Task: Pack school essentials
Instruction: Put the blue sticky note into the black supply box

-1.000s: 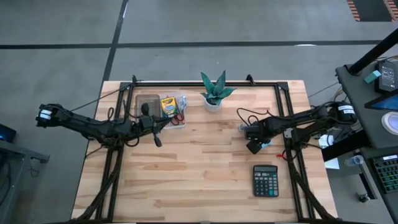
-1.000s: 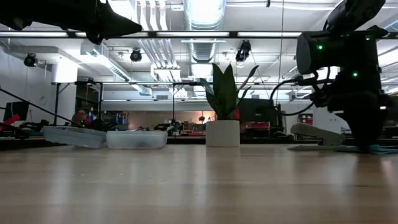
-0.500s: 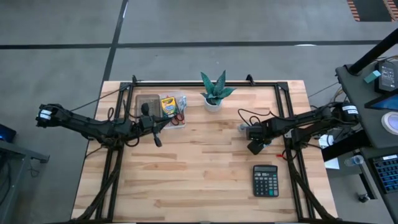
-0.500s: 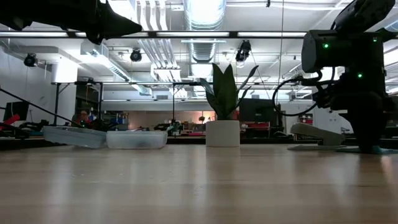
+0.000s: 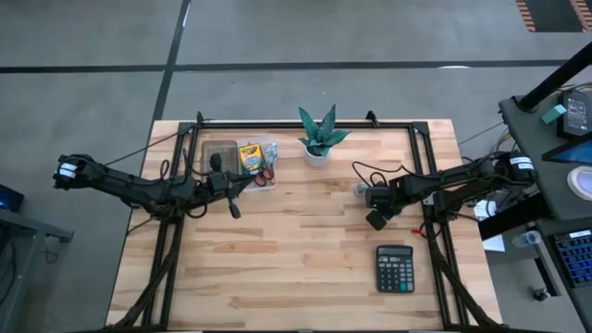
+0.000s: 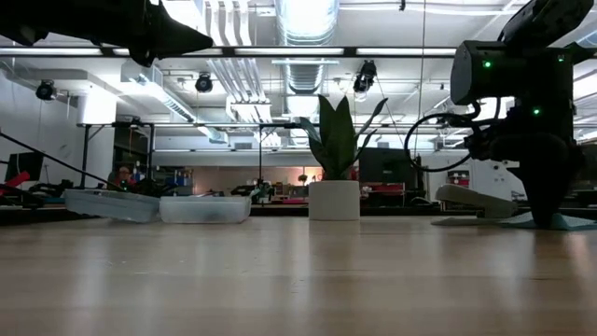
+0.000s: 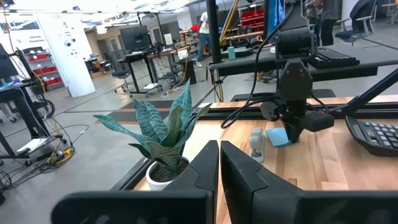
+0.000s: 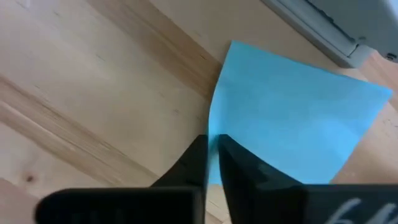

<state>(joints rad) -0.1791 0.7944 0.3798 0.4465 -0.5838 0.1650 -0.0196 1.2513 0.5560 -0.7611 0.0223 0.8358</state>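
A light-blue sticky-note pad (image 8: 292, 112) lies on the wooden table right of centre, beside a grey stapler (image 8: 323, 25). My right gripper (image 8: 212, 138) points down over the pad (image 7: 278, 135) and is shut on its edge. At the far left stands a clear box (image 5: 222, 153) holding a yellow-green crayon box (image 5: 249, 157) and red-handled scissors (image 5: 266, 173). My left gripper (image 5: 236, 208) hovers shut just near of that box, holding nothing; its fingers (image 7: 219, 163) point level across the table. My right gripper pinches the pad's side edge (image 8: 214, 121) between its two fingers, close to one corner. The fingers (image 6: 546, 210) come from above, pointing down. The pad rests on the table below them (image 6: 562, 222).
A spiky green plant in a white pot (image 5: 319, 139) stands at the far middle. A black calculator (image 5: 395, 268) lies near the right front. The stapler (image 5: 362, 190) sits just beside my right gripper. Bare wood (image 5: 296, 250) fills the middle and front of the table.
My right gripper has shut its fingers on the blue pad's edge while staying in place over it. The pad has stayed on the table.
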